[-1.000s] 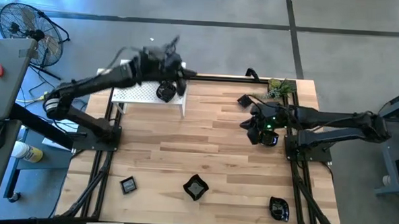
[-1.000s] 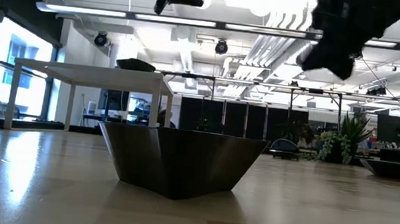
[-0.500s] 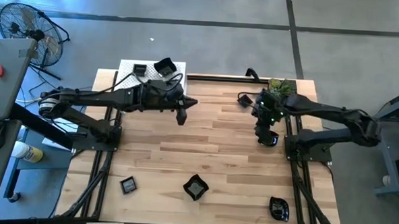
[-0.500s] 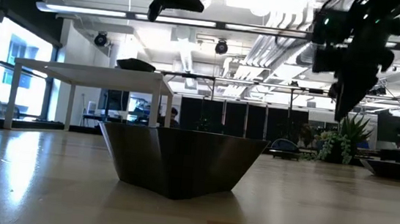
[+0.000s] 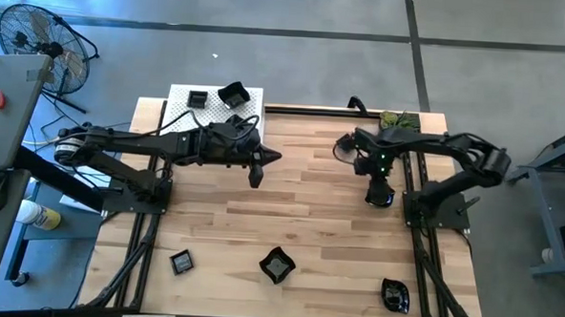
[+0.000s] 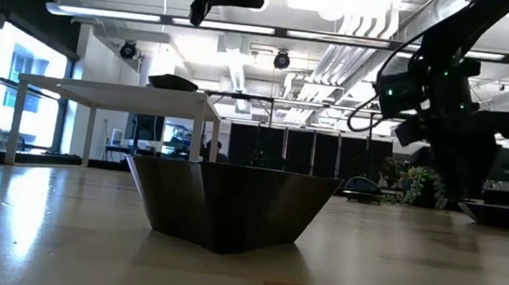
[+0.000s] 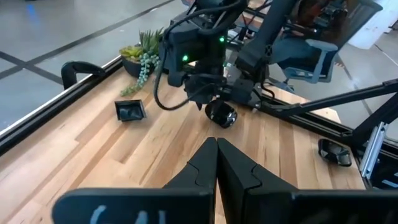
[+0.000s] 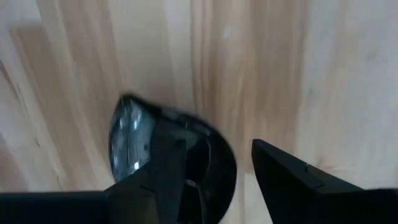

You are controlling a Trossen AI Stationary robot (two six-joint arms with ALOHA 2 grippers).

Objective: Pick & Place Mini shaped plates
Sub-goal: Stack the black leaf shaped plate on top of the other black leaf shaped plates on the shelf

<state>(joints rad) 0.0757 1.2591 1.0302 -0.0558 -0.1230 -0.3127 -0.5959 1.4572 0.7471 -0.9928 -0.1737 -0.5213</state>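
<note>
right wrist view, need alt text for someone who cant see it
The right claw points straight down at the wooden table with its fingers spread open, one finger overlapping a small glossy black teardrop-shaped plate that lies on the wood.

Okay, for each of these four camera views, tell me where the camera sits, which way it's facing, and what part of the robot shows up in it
High view: above the table, looking straight down; both arms show, with dishes on the white stand.
Low view: at tabletop height, looking level across; an angular dish fills the front, arms overhead.
Left wrist view: looks past the shut left gripper toward the right arm.
Right wrist view: looks down past the open right gripper at a teardrop-shaped dish.
Shared: the high and left wrist views both show the small dish by the plant.
</note>
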